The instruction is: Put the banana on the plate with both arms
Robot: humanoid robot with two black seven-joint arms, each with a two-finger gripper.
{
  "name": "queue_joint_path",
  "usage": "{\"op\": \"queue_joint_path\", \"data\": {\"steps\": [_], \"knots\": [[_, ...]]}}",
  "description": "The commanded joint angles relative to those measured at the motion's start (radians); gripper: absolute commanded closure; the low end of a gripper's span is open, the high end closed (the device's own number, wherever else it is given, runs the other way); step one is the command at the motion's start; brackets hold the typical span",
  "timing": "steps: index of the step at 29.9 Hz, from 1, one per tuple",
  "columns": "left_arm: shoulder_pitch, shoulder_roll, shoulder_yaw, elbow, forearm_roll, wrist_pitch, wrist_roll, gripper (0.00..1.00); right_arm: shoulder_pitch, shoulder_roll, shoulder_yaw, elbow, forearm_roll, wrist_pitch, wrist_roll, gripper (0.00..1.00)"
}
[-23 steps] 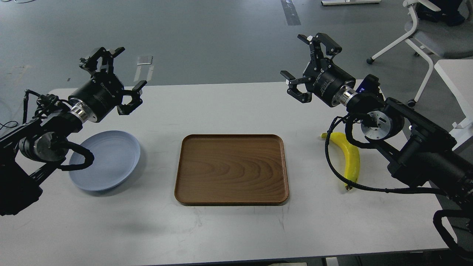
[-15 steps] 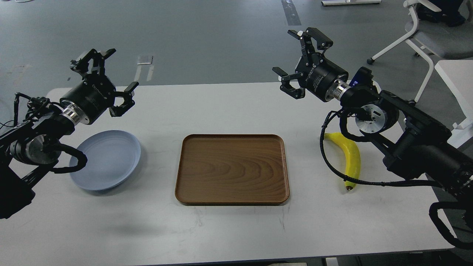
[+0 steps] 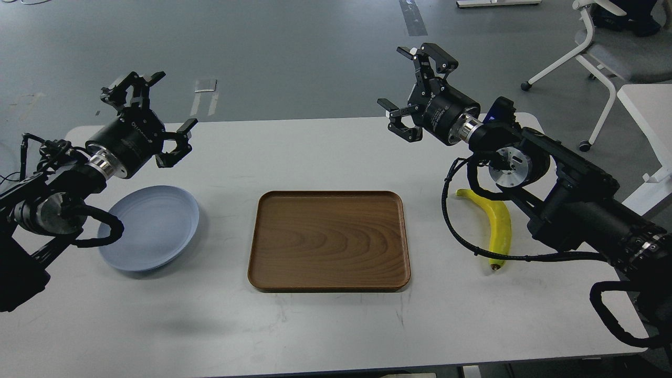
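The yellow banana [image 3: 497,227] lies on the white table at the right, partly behind my right arm and its cable. The pale blue-grey plate [image 3: 152,228] lies on the table at the left, empty. My right gripper [image 3: 407,84] is open and empty, raised above the table's far edge, up and left of the banana. My left gripper [image 3: 152,113] is open and empty, raised above the table beyond the plate.
A brown wooden tray [image 3: 329,241] lies in the middle of the table between plate and banana, empty. A white office chair [image 3: 614,47] and another white table [image 3: 648,113] stand at the back right, beyond the table's edge.
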Motion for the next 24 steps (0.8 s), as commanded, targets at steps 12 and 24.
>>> {"op": "queue_joint_path", "data": {"steps": [12, 24], "knots": [[-0.001, -0.002, -0.017, -0.001, 0.004, 0.005, -0.003, 0.02, -0.013, -0.065, 0.009, -0.002, 0.0, 0.009, 0.018, 0.0], [-0.007, -0.005, -0.014, 0.009, 0.016, 0.017, -0.004, 0.02, -0.046, -0.063, 0.012, 0.004, 0.0, 0.012, 0.118, 0.0]]}}
